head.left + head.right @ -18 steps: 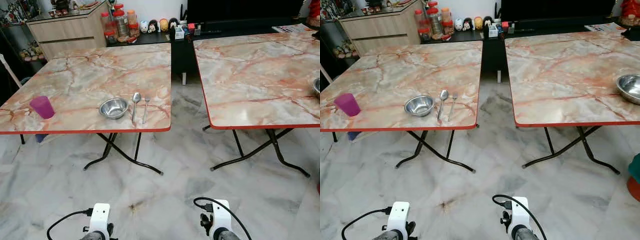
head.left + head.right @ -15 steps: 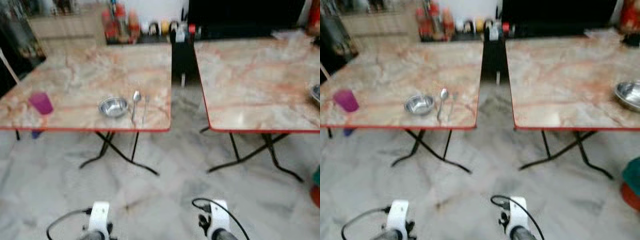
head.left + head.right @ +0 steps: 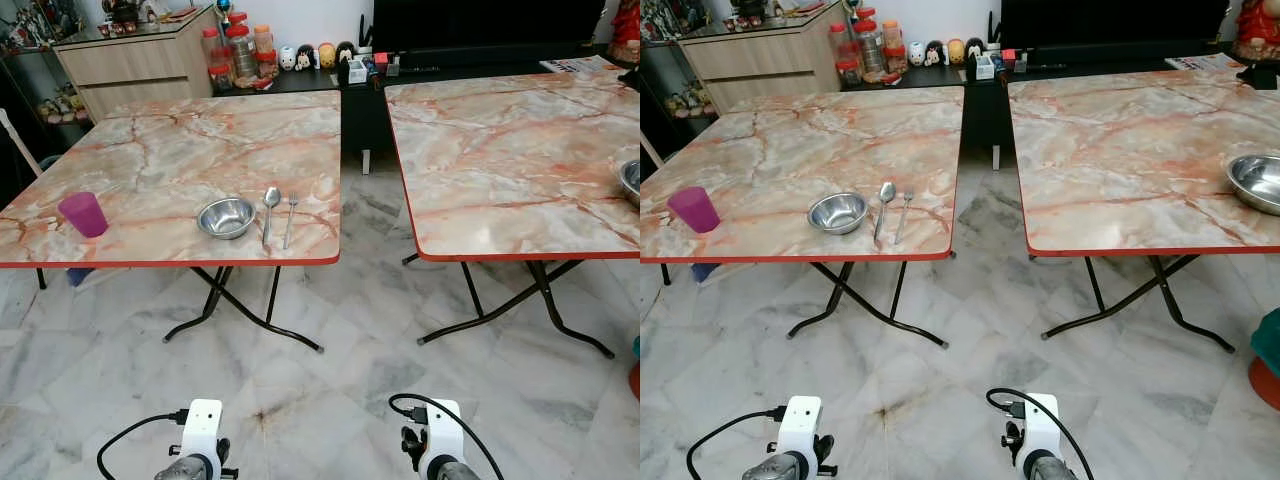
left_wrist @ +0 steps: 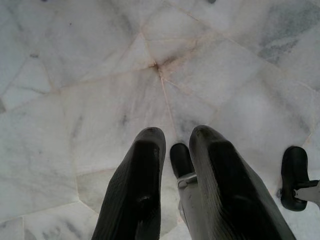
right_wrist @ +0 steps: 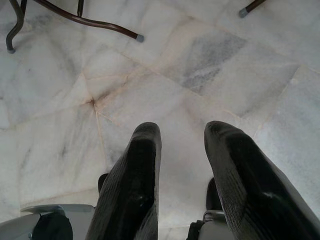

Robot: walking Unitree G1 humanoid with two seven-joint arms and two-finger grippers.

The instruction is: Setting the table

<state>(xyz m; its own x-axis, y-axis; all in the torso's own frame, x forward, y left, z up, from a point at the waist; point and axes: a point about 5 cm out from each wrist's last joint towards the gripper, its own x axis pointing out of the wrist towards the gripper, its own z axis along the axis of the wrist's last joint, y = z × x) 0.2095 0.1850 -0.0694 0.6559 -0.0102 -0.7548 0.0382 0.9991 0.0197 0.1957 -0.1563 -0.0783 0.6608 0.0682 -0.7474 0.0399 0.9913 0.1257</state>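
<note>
Standing back from both tables, the robot lets both arms hang low over the floor [image 3: 330,400]. In the head views the small bowl [image 3: 226,216], spoon [image 3: 270,210] and fork [image 3: 290,215] lie in a row near the front edge of the left table [image 3: 180,140], well ahead of and above both claws, with the purple cup [image 3: 83,214] further off to the left. A larger bowl [image 3: 1258,182] sits on the right table [image 3: 1120,130], ahead and to the right.

In the left wrist view the left gripper [image 4: 172,145] points at bare marble, its fingers a narrow gap apart and empty.

In the right wrist view the right gripper [image 5: 182,137] hangs likewise, fingers wider apart, holding nothing.

The risk is probably clipping the table's edge or splayed legs on approach and jolting the cutlery off.
</note>
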